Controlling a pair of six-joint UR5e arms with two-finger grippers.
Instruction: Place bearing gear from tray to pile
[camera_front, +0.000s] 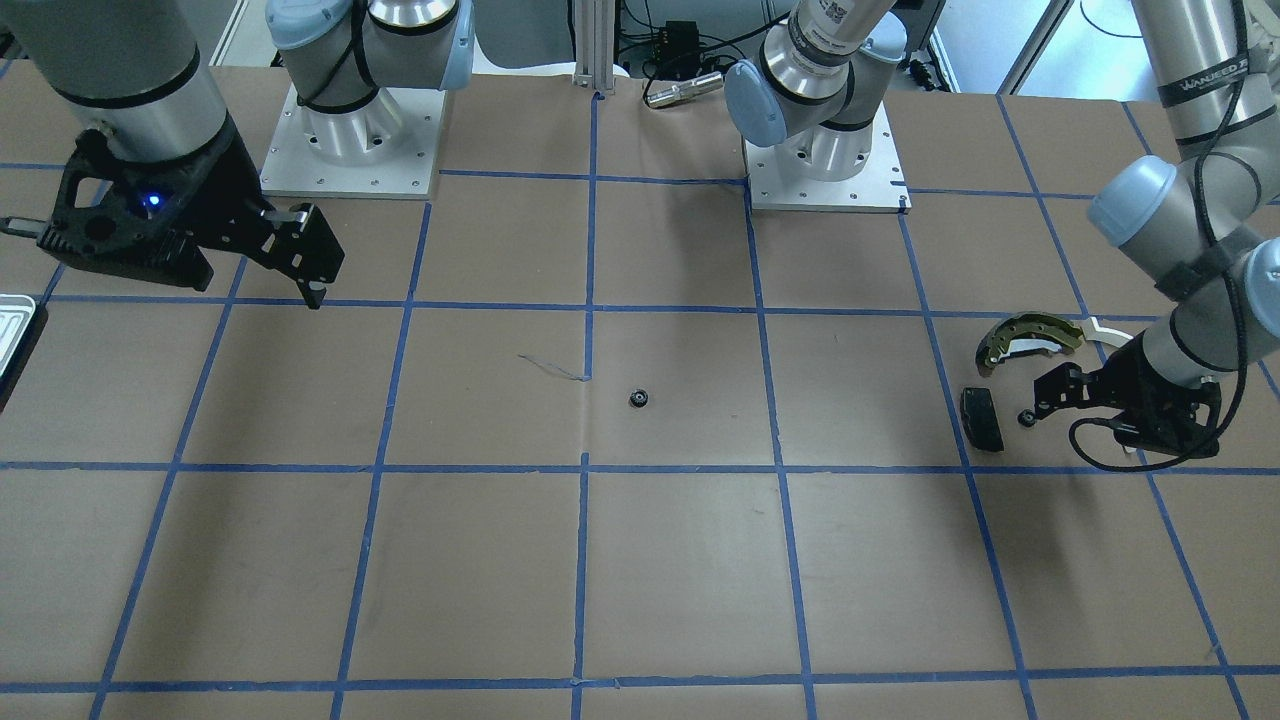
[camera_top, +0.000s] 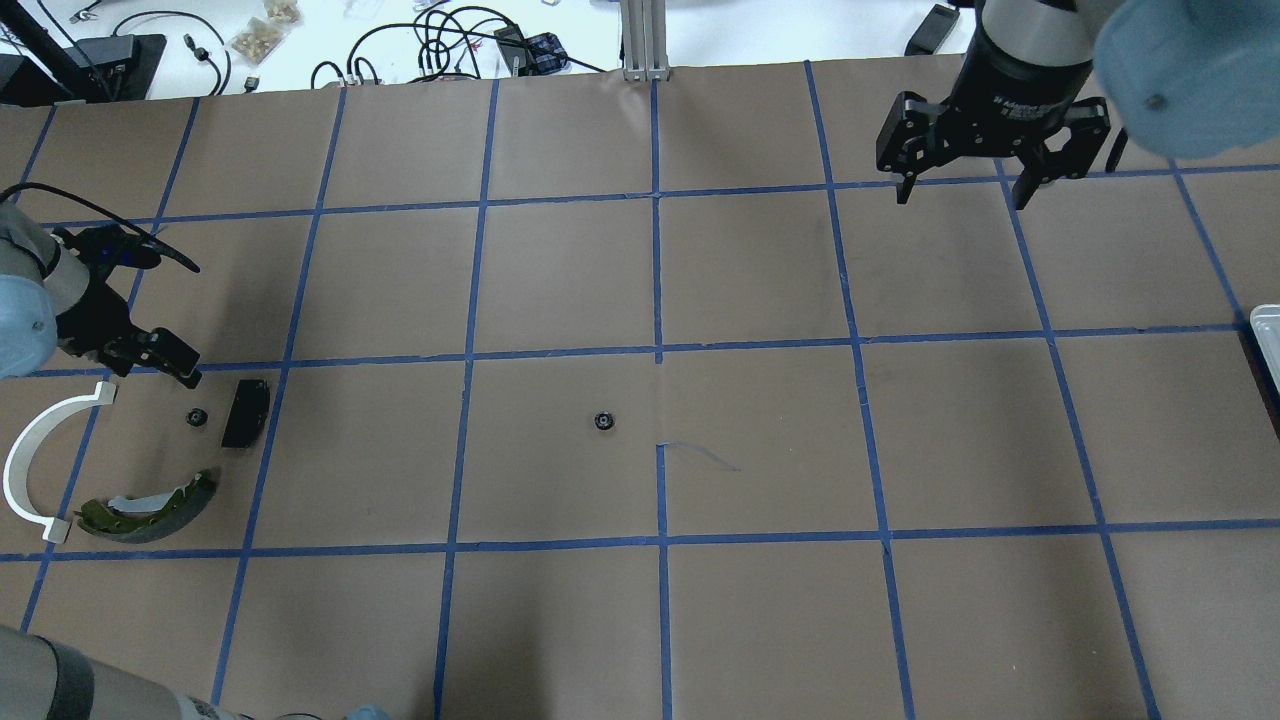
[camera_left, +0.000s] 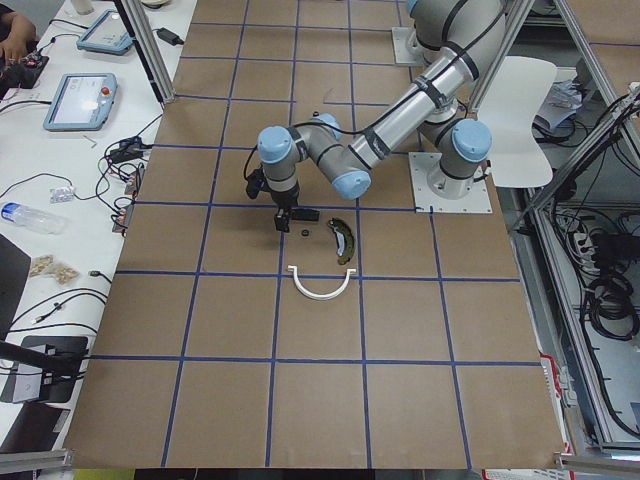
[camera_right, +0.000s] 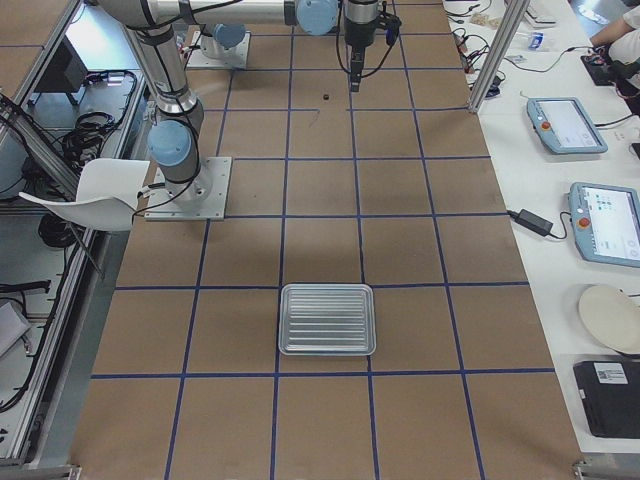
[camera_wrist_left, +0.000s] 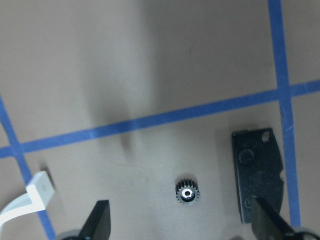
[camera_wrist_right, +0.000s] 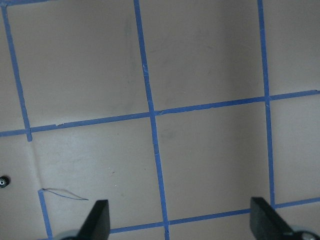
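A small black bearing gear (camera_wrist_left: 187, 192) lies on the paper between my left gripper's open fingers (camera_wrist_left: 100, 220), beside the black brake pad (camera_wrist_left: 257, 180). In the overhead view this gear (camera_top: 197, 417) sits in the pile with the pad (camera_top: 245, 412), the olive-gold brake shoe (camera_top: 150, 497) and the white arc (camera_top: 40, 470). My left gripper (camera_top: 185, 372) hangs open and empty just above it. A second gear (camera_top: 603, 421) lies alone at the table's middle. My right gripper (camera_top: 960, 190) is open and empty, raised. The tray (camera_right: 327, 319) is pale grey and holds nothing.
The table is brown paper with blue tape squares. The tray's edge shows at the overhead view's right side (camera_top: 1265, 340). The arm bases (camera_front: 350, 140) stand at the robot's side of the table. Cables and tablets lie beyond the far edge.
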